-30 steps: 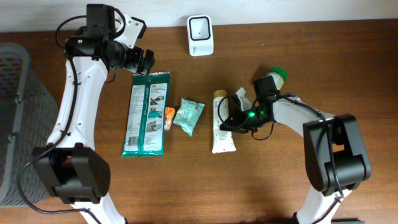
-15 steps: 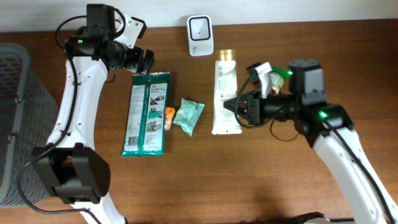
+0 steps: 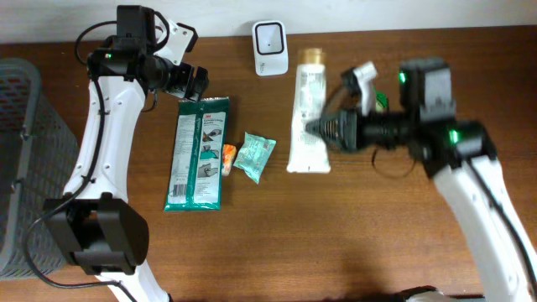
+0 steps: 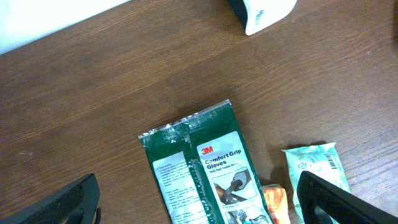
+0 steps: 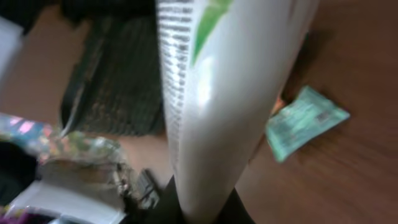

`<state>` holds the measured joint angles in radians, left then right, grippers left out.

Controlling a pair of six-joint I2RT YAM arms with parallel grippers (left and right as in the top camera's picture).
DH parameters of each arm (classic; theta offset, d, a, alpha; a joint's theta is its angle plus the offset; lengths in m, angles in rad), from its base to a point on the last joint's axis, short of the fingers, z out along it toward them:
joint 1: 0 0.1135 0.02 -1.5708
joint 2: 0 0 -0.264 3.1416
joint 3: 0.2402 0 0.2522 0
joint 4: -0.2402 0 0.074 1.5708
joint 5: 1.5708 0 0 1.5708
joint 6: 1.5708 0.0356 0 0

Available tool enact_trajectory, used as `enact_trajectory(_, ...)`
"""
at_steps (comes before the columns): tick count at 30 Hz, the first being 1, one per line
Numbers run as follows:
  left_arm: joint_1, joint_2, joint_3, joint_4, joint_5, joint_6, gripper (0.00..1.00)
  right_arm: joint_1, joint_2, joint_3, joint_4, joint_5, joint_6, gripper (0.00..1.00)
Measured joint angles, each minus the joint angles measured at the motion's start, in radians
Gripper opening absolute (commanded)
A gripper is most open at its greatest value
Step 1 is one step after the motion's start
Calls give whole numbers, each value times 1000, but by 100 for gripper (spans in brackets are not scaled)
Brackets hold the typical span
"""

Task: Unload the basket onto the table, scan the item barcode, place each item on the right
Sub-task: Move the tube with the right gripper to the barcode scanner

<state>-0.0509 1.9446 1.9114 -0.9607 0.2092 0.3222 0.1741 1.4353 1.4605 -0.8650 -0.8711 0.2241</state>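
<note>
The tube (image 3: 307, 101) has its long axis running 12 to 6, cap toward 12, with the scanner (image 3: 270, 36) at its 11. The right gripper (image 3: 323, 130) clamps its lower half from 3 o'clock. The left gripper (image 3: 195, 81) is spread wide at the tube's 9, near the glove pack (image 3: 200, 151).

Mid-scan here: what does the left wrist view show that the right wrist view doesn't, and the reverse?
Only the left wrist: the green 3M gloves pack, a small orange item beside it and a corner of the white scanner. Only the right wrist: the white tube, close up and blurred. Both: the mint-green packet lying on the brown table.
</note>
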Motion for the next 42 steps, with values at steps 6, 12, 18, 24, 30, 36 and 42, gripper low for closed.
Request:
enact_trajectory(6,0,0,0,0,-1,0,99,55,393,562,-272,300,-124,4)
enact_trajectory(12,0,0,0,0,-1,0,99,132,675,799,-152,670,-236,4)
enact_trajectory(18,0,0,0,0,-1,0,99,197,880,800,116,1036,-417,4)
enact_trajectory(24,0,0,0,0,-1,0,99,250,967,801,378,1316,-669,4)
enact_trajectory(30,0,0,0,0,-1,0,99,273,1057,802,462,1487,-888,4)
enact_trajectory(36,0,0,0,0,-1,0,99,273,1115,802,459,1532,-943,4)
enact_trajectory(42,0,0,0,0,-1,0,99,273,1117,802,462,1545,-957,4)
